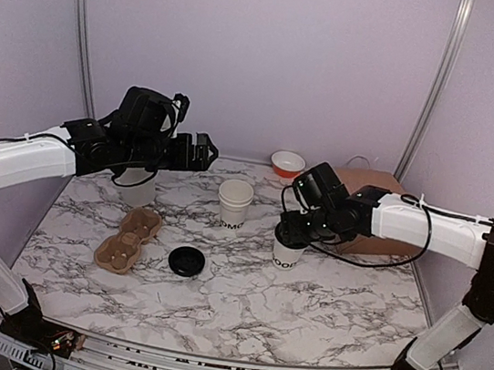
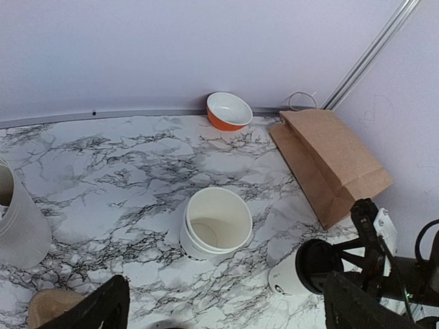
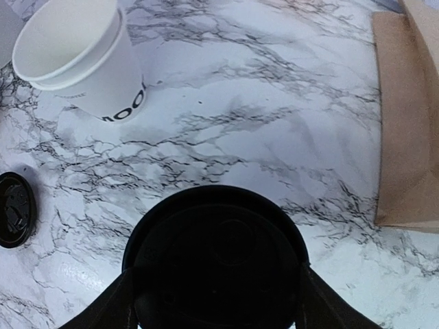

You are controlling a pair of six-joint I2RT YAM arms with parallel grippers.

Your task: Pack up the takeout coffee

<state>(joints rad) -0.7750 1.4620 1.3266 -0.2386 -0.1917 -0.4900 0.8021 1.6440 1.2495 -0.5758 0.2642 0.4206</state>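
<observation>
The takeout coffee (image 1: 286, 251), a white cup with black lettering and a black lid, stands on the marble table right of centre. It also shows in the left wrist view (image 2: 291, 274) and its lid fills the lower middle of the right wrist view (image 3: 216, 260). My right gripper (image 1: 298, 233) is over it, with one finger (image 3: 103, 308) on each side of the lid, closed on it. My left gripper (image 1: 204, 153) is open and empty, held high above the back left of the table; its fingers (image 2: 92, 312) stand wide apart.
A stack of lidless white cups (image 1: 234, 203) stands at the centre back. A loose black lid (image 1: 187, 260) lies in front of it. A cardboard cup carrier (image 1: 129, 240) lies left, with a grey cup (image 1: 139, 186) behind it. A brown paper bag (image 1: 377, 187) lies at the right, and an orange bowl (image 1: 287, 164) sits by the back wall.
</observation>
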